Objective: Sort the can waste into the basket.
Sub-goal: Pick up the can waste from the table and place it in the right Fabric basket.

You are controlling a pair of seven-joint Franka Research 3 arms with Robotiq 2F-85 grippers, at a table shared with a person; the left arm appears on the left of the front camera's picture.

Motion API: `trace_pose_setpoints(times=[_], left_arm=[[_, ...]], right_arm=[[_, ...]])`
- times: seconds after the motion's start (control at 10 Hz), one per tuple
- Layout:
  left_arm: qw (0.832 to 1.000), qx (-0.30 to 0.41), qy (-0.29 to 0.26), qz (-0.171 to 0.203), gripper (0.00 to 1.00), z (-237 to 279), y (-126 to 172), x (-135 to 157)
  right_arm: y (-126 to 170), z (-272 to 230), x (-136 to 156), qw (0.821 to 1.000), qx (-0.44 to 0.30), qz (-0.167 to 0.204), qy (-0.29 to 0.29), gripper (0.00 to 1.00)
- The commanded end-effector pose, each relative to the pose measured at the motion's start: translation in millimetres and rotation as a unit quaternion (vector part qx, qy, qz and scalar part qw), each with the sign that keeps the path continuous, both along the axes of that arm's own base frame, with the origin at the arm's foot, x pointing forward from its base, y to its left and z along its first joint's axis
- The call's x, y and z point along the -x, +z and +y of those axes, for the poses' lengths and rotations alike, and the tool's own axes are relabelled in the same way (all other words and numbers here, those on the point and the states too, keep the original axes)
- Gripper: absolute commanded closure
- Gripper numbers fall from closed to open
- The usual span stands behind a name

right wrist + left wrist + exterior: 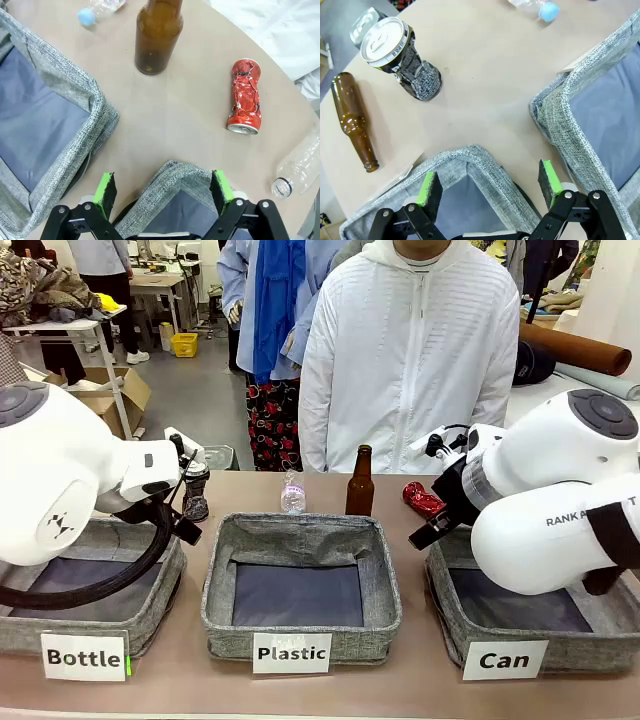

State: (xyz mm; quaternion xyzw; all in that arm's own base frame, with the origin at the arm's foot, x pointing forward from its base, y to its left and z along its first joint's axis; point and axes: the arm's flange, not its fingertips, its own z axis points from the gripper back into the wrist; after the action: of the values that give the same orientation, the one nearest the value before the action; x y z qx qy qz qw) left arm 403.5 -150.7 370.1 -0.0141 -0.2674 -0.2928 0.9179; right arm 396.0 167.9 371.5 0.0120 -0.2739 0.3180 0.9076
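At the left edge, the left gripper point(487, 182) hovers over a far corner of the "Bottle" basket point(150, 625), its green-padded fingers point(427, 186) spread wide with nothing between them. Past that corner, a brown glass bottle point(354, 120) lies on its side on the table point(420, 680). Near it the crushed black can point(402, 57) stands upright on the bare tabletop, silver top up, outside every basket. The "Plastic" basket point(380, 590) sits in the middle. A small clear plastic bottle point(292, 495) with a blue cap lies and an upright brown bottle point(360, 483) stands just beyond its far rim, in front of a person in a white jacket point(410, 360). Right of the upright bottle, the crushed red can point(243, 97) lies on its side on the table, near the "Can" basket point(450, 625) but outside it. The right gripper point(162, 190) hangs over that basket's far corner, fingers point(105, 192) spread and holding nothing. Another clear plastic bottle point(300, 167) lies farther right.
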Motion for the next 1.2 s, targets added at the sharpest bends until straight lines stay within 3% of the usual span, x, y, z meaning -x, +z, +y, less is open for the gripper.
trace_pose_setpoints(times=[0.0,1.1], left_arm=[[1.0,0.0,0.0,0.0,0.0,0.0,0.1,0.0],[1.0,0.0,0.0,0.0,0.0,0.0,0.1,0.0]], right_arm=[[0.0,0.0,0.0,1.0,0.0,0.0,0.0,0.0],[0.0,0.1,0.0,1.0,0.0,0.0,0.0,0.0]])
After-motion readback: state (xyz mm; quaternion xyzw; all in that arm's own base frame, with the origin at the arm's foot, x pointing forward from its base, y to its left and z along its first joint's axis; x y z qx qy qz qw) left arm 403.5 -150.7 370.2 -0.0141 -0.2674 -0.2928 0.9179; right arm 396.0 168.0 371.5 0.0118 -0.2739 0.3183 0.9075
